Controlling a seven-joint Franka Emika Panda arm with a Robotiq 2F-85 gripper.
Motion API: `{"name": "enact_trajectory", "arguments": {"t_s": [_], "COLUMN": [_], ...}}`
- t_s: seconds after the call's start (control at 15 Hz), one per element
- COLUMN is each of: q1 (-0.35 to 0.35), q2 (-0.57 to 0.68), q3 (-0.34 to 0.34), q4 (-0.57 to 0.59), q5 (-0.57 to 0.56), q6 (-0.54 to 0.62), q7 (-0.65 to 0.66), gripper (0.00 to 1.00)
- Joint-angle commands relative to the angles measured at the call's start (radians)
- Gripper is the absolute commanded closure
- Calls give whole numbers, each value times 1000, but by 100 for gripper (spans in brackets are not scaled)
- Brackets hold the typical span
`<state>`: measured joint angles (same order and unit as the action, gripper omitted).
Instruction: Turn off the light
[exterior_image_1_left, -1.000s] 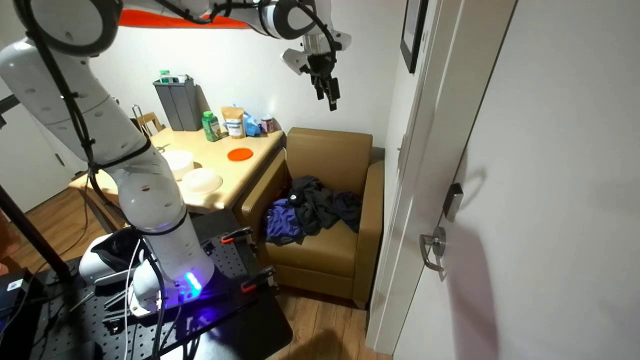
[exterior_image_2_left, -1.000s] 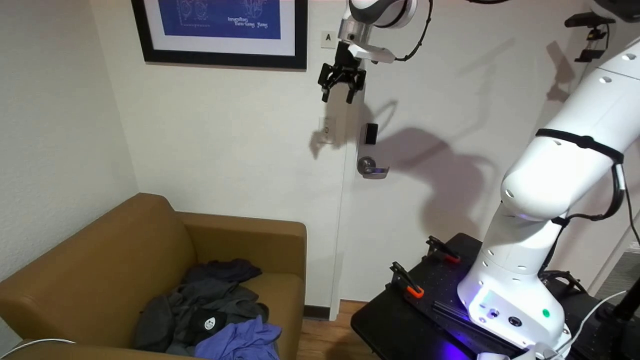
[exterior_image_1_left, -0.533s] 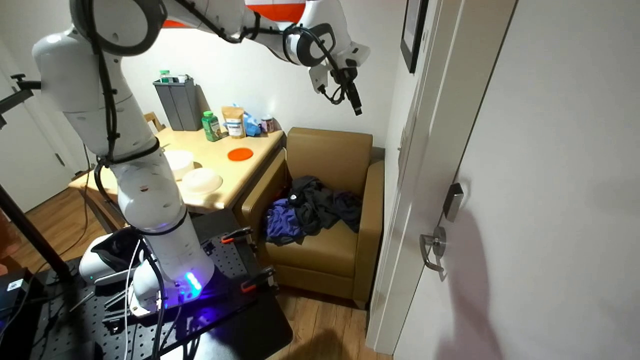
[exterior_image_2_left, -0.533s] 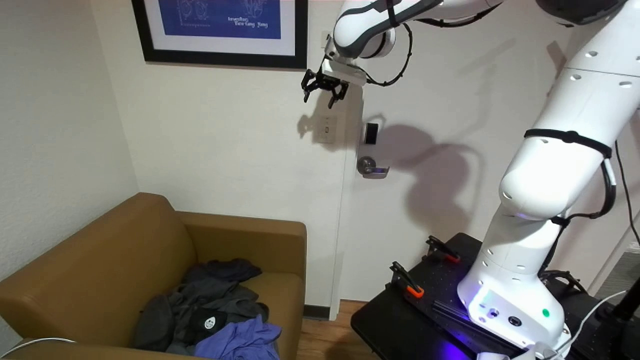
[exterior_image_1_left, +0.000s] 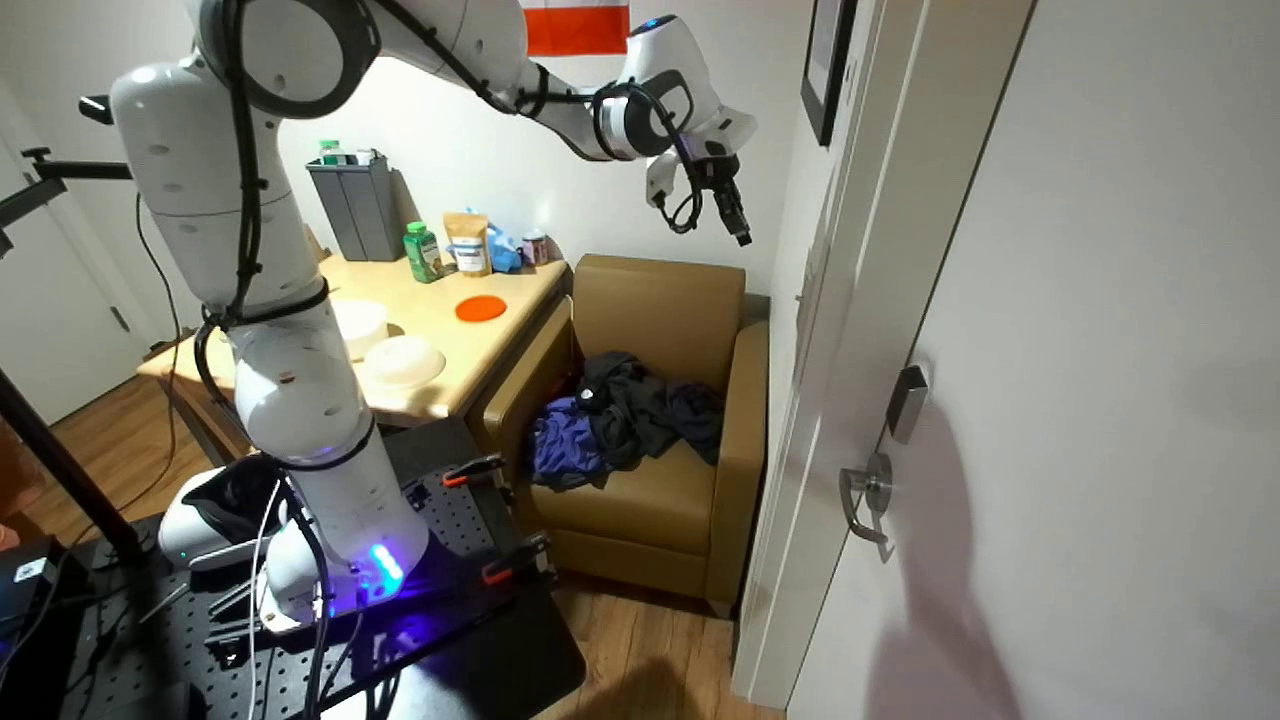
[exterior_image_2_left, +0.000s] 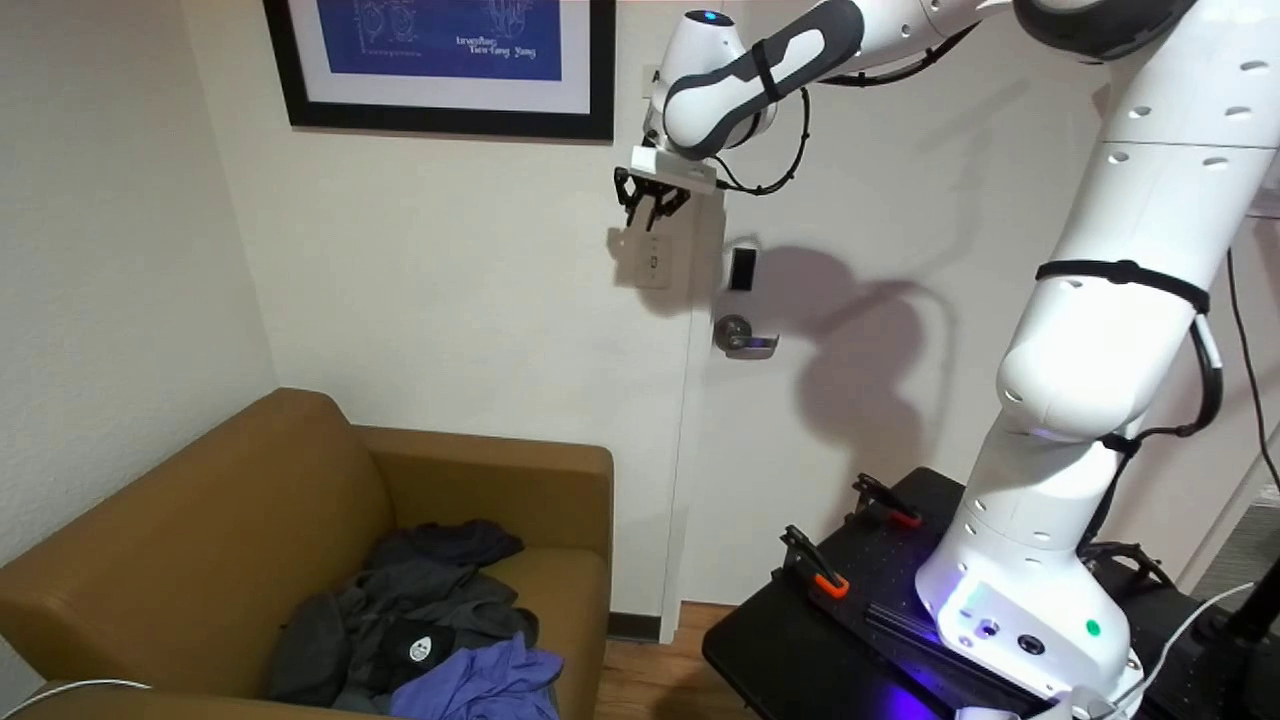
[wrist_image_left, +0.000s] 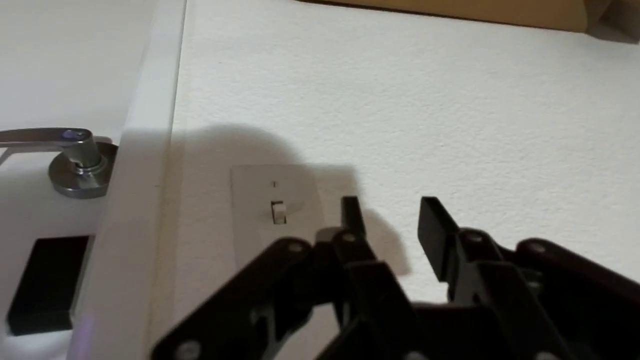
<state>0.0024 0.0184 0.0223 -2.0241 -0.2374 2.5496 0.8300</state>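
Note:
The room's light is on: walls are bright and the arm throws clear shadows. On the wall beside the door frame is a light switch (wrist_image_left: 279, 212), a small white toggle in a pale plate (exterior_image_2_left: 654, 275). My black gripper (wrist_image_left: 389, 204) stands apart from it, to the right of the toggle in the wrist view. Its fingers (wrist_image_left: 437, 237) are partly spread, with only bare wall showing between them. In an exterior view the gripper (exterior_image_2_left: 640, 225) hangs just above the switch plate; in an exterior view the gripper (exterior_image_1_left: 743, 238) points down toward that wall. Its shadow covers much of the plate.
Close to the switch are the door frame (wrist_image_left: 135, 150), a metal door handle (wrist_image_left: 82, 162) and a black lock box (wrist_image_left: 47, 282). A framed picture (exterior_image_2_left: 450, 118) hangs above. Below stands a brown armchair (exterior_image_2_left: 480, 455) with dark clothes (exterior_image_2_left: 430, 590) on it.
The arm has swung toward the switch wall and come lower, its wrist turning on the way. The gripper's fingers have moved closer together.

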Motion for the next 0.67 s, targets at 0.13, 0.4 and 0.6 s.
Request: {"name": "enact_trajectory", "arguments": {"t_s": [0.13, 0.4, 0.6], "q1": [0, 4, 14], "q2": [22, 58, 92], "q3": [-29, -45, -60], "q4": [27, 39, 62], "q5": [-75, -112, -183], "q6": [-25, -25, -31], "q7": [101, 135, 196], "gripper": [100, 100, 100]}}
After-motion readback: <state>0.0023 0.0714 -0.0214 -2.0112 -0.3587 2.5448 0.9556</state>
